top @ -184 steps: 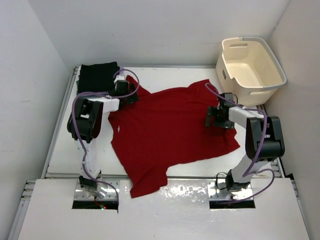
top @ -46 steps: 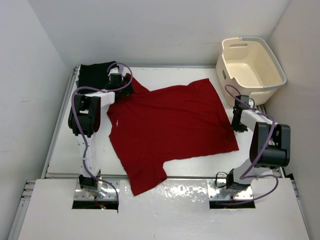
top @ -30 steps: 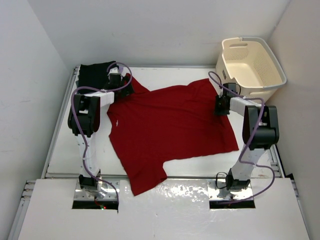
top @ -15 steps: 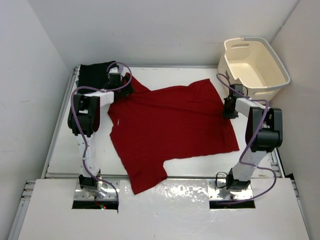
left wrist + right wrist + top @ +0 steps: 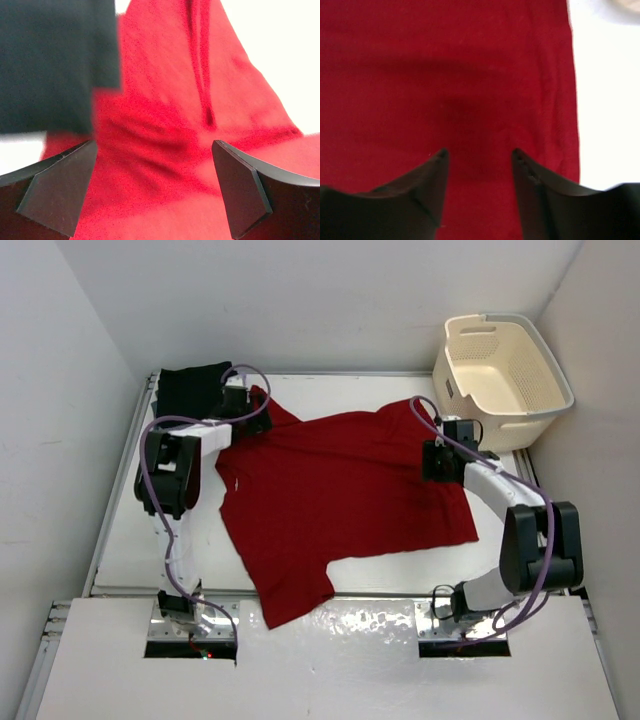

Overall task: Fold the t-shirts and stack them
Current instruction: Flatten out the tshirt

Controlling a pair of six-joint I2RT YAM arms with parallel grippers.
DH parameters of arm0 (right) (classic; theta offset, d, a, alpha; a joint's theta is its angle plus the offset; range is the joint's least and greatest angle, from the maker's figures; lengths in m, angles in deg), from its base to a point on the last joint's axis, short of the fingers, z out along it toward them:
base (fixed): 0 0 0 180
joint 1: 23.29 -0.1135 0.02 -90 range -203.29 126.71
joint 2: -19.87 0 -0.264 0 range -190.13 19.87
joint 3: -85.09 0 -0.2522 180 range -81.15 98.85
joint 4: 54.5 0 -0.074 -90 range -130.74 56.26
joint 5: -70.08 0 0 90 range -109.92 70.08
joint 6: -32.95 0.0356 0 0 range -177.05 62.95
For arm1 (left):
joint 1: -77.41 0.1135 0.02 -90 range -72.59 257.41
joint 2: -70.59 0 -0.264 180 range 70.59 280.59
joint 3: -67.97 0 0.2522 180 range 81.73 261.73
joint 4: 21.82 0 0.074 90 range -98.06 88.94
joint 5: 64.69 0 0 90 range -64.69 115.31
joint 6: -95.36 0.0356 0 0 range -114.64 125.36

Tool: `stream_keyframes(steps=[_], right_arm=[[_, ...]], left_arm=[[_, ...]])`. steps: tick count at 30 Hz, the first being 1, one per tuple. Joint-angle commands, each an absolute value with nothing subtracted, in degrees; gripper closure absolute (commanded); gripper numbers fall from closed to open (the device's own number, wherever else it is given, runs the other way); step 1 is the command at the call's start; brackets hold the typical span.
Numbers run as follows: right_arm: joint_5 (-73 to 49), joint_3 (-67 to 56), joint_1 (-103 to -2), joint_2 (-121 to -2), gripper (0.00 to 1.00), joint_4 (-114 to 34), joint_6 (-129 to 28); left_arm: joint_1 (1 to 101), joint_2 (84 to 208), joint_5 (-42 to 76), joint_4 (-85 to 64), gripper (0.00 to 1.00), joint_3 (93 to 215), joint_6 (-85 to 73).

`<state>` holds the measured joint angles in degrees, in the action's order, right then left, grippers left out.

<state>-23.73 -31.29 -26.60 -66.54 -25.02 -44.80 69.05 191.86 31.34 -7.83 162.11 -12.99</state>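
Lying spread, whole red shirt (image 5: 340,500) shows only overhead.

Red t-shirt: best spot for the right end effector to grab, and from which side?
The red t-shirt lies flat, so only its border offers a lip. Probably pinch the straight right edge from above, coming in from the table side; the right end effector hangs just inboard of it.

The left arm (image 5: 165,475) and right arm (image 5: 492,480) share white links, black joint housings, looping purple cables (image 5: 546,560) and dark wedge-shaped fingers (image 5: 60,190).
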Motion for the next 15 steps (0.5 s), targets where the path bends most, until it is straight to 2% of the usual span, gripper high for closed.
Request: stream_keyframes(steps=[1, 5, 7, 11, 15], right_arm=[[-20.89, -34.12, -27.50, -64.07, 0.46, -28.17, -43.16], [-18.96, -33.87, -29.44, -66.26, 0.26, -31.07, -42.46], [-19.82, -32.73, -30.67, -69.06, 0.01, -32.56, -41.94], [-23.69, -29.74, -32.52, -74.78, 0.01, -32.84, -40.62], [-27.47, -27.37, -32.52, -79.17, 0.01, -33.45, -39.12]], left_arm=[[64.50, 181.36, 34.71, -8.24, 0.01, 158.21, -11.43], [61.24, 176.85, 38.94, -9.46, 0.00, 151.09, -13.88], [61.06, 176.93, 39.11, -9.55, 0.00, 148.80, -14.76], [61.24, 180.97, 42.71, -5.89, 0.00, 150.72, -14.77], [61.24, 190.79, 43.07, -3.06, 0.00, 160.35, -13.54]])
